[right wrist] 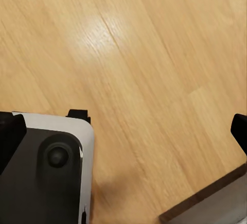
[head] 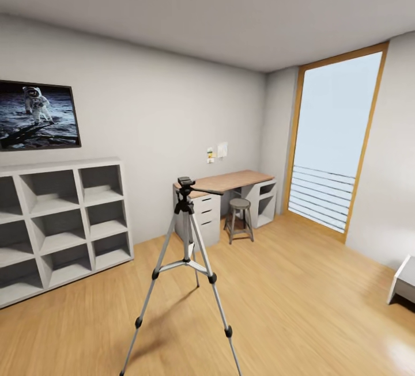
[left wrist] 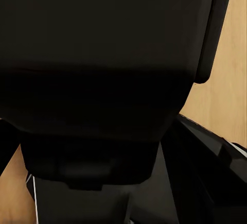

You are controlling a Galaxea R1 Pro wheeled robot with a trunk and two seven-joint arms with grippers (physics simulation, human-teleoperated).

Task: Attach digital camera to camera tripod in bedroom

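Note:
The camera tripod (head: pixel 185 261) stands on the wood floor in the middle of the bedroom, silver legs spread. Its black head (head: pixel 185 187) is bare on top, and the thin pan handle (head: pixel 208 191) points right. In the left wrist view a black boxy body, the digital camera (left wrist: pixel 103 44), sits right against the lens. A dark finger (left wrist: pixel 213 28) lies along its side, so my left gripper (left wrist: pixel 123 90) looks shut on it. My right gripper (right wrist: pixel 158 122) hangs over the floor, its fingertips (right wrist: pixel 240 130) far apart and nothing between them.
White cube shelving (head: pixel 63 223) lines the left wall under the astronaut picture (head: pixel 37 115). A wood-topped desk (head: pixel 230 183) and a stool (head: pixel 239 219) stand behind the tripod, by a tall window (head: pixel 334 140). A white furniture corner (head: pixel 403 281) is at the right. My base (right wrist: pixel 46 172) shows below the right gripper.

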